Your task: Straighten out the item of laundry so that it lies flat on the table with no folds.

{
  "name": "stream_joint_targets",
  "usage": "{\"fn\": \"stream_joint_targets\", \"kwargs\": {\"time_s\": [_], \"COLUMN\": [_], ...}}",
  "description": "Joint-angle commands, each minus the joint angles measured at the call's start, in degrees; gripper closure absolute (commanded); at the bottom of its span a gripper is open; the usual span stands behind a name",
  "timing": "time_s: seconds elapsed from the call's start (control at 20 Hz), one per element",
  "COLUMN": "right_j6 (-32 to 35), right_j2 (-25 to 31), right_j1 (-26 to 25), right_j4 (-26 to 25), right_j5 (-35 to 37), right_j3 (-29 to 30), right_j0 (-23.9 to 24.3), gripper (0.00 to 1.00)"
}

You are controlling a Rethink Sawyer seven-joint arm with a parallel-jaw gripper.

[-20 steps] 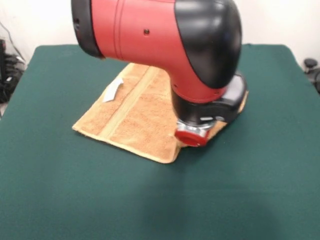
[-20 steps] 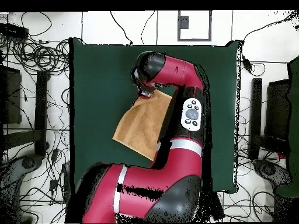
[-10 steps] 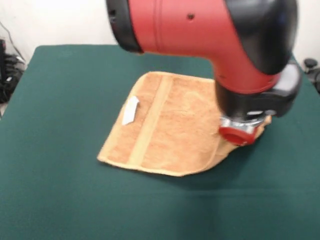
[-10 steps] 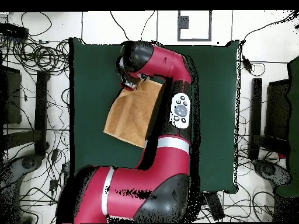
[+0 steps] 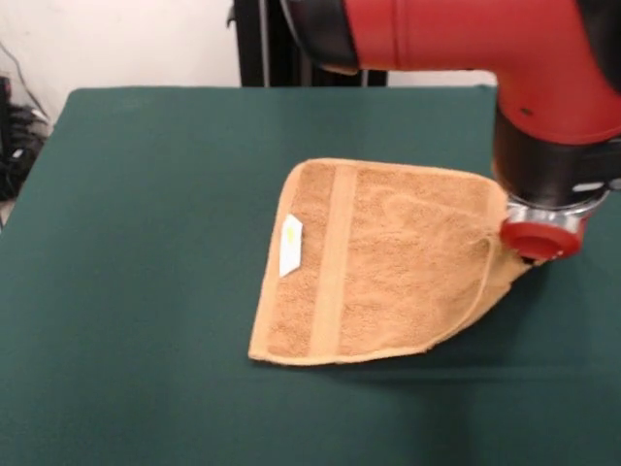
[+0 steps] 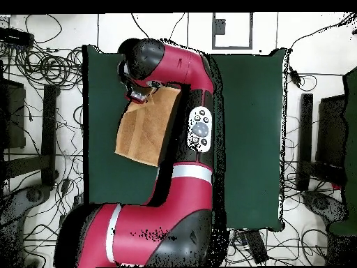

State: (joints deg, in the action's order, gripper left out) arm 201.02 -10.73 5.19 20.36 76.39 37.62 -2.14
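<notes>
Tan towel at the table's middle, one corner under the red arm

Green cloth covers the large rectangular table (image 5: 126, 291), and in the front view its left half lies bare. Just right of centre sits the small tan-orange terry hand towel (image 5: 388, 262), spread mostly flat on the cloth. Its left edge runs at a slight slant from upper right to lower left. Close inside that edge a small white label (image 5: 290, 245) lies on the pile, and just beside it, further right, a smoother woven band (image 5: 330, 262) crosses the towel from its far edge to its near edge. Right of the band the terry is open and fairly even, with a shallow crease near the top. Toward the right the towel narrows to a corner; there a second layer shows along the lower right edge, so that part is folded or doubled. That corner lifts up against the end of the red and black robot arm (image 5: 543, 116), which comes down from the top right. The gripper (image 5: 532, 248) is mostly hidden behind a round red cap at the wrist's end. Its jaws are closed on the cloth and hold it.

From overhead, the towel (image 6: 145, 125) lies on the left part of the table (image 6: 251, 125), with the arm (image 6: 174, 66) bent over its upper corner.
</notes>
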Motion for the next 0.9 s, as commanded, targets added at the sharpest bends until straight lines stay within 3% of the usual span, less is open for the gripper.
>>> {"fn": "stream_joint_targets", "kwargs": {"time_s": [0.05,0.55,0.6,0.9], "right_j6": [14.31,12.80,12.86,13.48], "right_j2": [2.57,1.89,1.85,1.11], "right_j1": [-2.41,-4.84,-4.86,-5.98], "right_j4": [2.88,1.69,1.76,1.59], "right_j5": [7.39,8.47,8.18,9.73], "right_j3": [-1.48,-1.94,-1.92,-4.02], "right_j0": [-2.67,-3.60,-3.60,-3.83], "gripper": [1.00,1.00,0.00,0.00]}}
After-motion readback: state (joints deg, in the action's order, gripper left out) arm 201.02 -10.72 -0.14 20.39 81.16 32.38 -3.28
